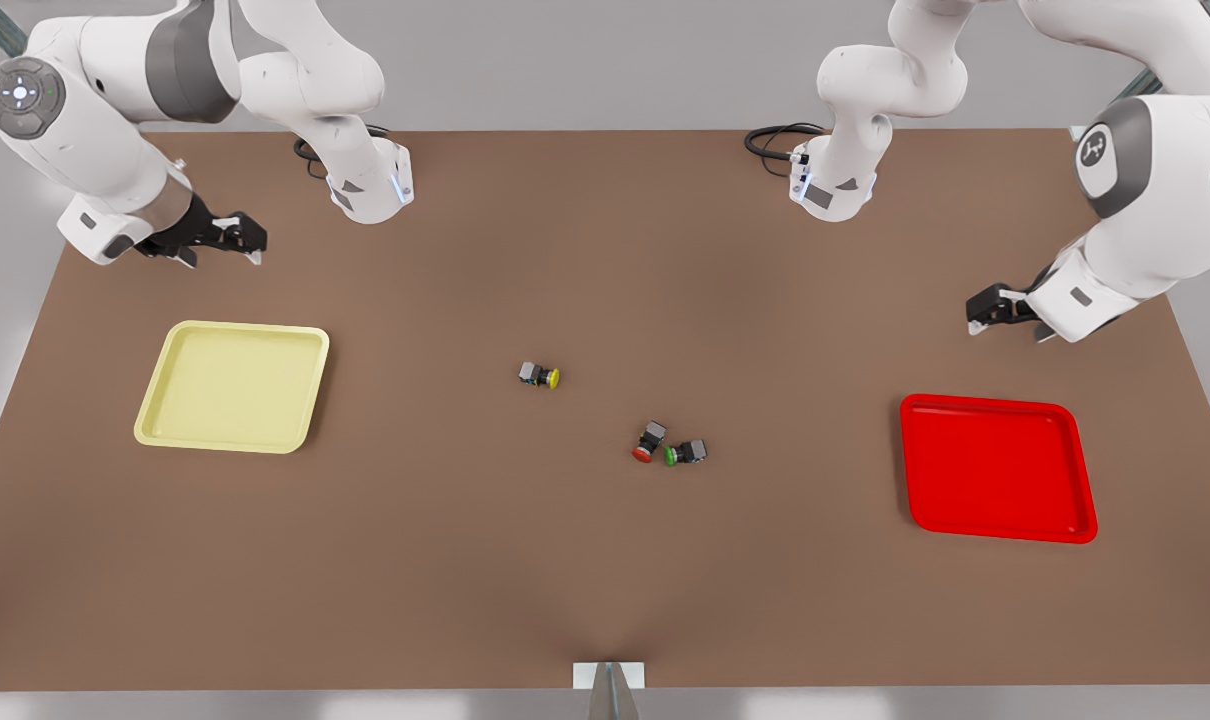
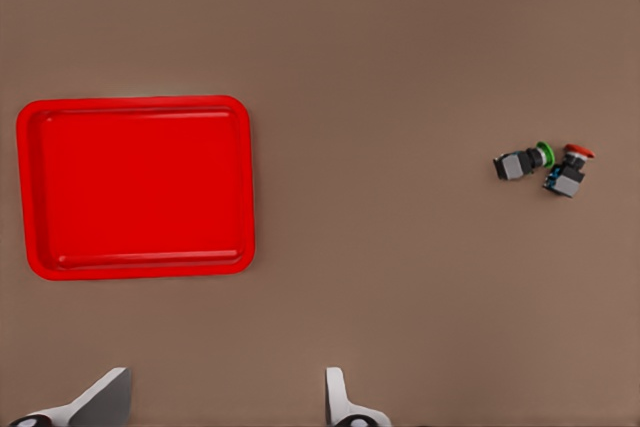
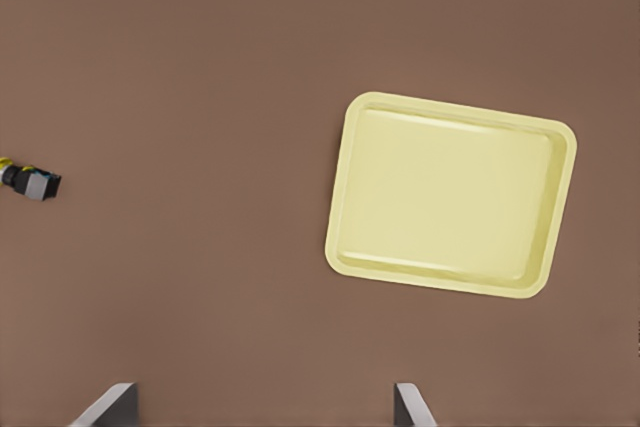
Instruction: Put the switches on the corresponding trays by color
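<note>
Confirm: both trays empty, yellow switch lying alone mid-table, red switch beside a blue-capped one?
Not blue: the cap beside the red switch is green, on the green-capped switch, as the front view shows. Both trays, yellow and red, are empty; the yellow switch lies alone.

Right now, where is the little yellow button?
In the front view, the yellow switch lies on the table near the middle, apart from the red switch, with the yellow tray toward that view's left.

No legible text, numbers or labels — small emblem on grey arm joint cover [image 1: 1095, 150], not readable.
</note>
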